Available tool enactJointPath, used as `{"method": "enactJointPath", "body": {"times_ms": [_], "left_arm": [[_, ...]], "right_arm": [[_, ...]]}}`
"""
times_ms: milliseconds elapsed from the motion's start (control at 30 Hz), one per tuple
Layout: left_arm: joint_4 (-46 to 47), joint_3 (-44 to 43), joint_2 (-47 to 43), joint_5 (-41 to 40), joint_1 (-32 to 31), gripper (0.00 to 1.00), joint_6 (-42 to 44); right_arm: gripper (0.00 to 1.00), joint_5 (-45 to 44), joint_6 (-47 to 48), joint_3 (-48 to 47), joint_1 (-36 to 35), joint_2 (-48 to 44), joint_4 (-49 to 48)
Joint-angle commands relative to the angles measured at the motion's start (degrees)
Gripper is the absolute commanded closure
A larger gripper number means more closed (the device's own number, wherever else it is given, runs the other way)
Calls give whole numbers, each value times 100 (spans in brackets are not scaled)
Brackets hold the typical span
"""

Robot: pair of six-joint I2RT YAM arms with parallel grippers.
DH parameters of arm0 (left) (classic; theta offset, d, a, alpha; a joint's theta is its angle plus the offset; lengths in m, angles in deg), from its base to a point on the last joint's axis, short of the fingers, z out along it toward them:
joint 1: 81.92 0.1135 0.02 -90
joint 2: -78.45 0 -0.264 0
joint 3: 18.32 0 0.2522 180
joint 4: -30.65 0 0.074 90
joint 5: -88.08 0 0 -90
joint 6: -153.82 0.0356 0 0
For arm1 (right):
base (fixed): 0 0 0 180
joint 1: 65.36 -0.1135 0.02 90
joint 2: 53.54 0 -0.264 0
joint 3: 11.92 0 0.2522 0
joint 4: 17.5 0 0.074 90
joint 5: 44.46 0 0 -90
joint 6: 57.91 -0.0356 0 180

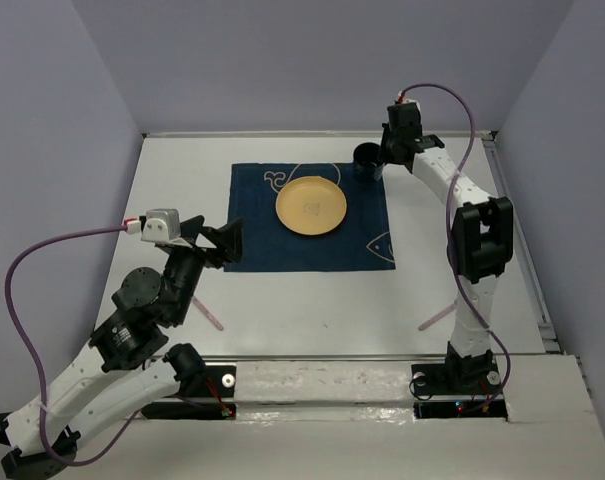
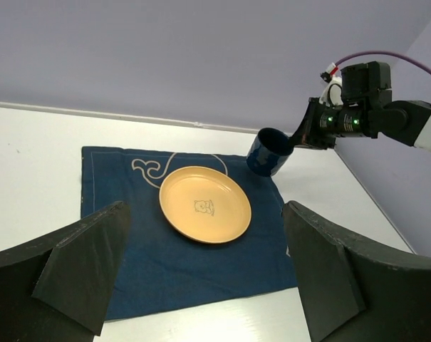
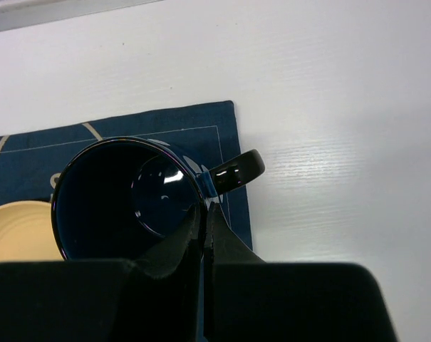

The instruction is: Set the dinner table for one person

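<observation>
On the white dinner table (image 1: pixel 312 300) lies a navy cloth (image 1: pixel 262 250) with a yellow plate (image 1: pixel 311 207) near its middle. At the cloth's far right corner is a dark blue mug (image 1: pixel 368 162), slightly tilted. My right gripper (image 3: pixel 204 210) is shut on the mug's (image 3: pixel 115 192) rim next to the handle, one finger inside and one outside. My left gripper (image 2: pixel 204 278) hangs open and empty above the cloth's (image 2: pixel 165 263) near left edge, facing the plate (image 2: pixel 204 203) and the mug (image 2: pixel 268 152).
Two thin pink sticks lie on the bare table, one (image 1: pixel 212 315) near the left arm, the other (image 1: pixel 437 318) near the right arm's base. A metal rail (image 1: pixel 527 260) runs along the right edge. Grey walls close in the far side and both other sides.
</observation>
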Motion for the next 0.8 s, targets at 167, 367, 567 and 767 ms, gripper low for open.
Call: {"method": "enactJointPath", "body": {"times_ms": [167, 367, 567, 767], "left_arm": [[369, 74, 2, 49, -6, 1, 301], [360, 74, 108, 58, 29, 1, 327], [360, 83, 187, 67, 125, 1, 327], [369, 92, 257, 128, 196, 1, 301]], "right_arm": [[100, -111, -146, -392, 134, 165, -809], [100, -23, -164, -374, 134, 332, -932], [100, 30, -155, -374, 187, 446, -1117], [100, -23, -164, -217, 187, 491, -1222]]}}
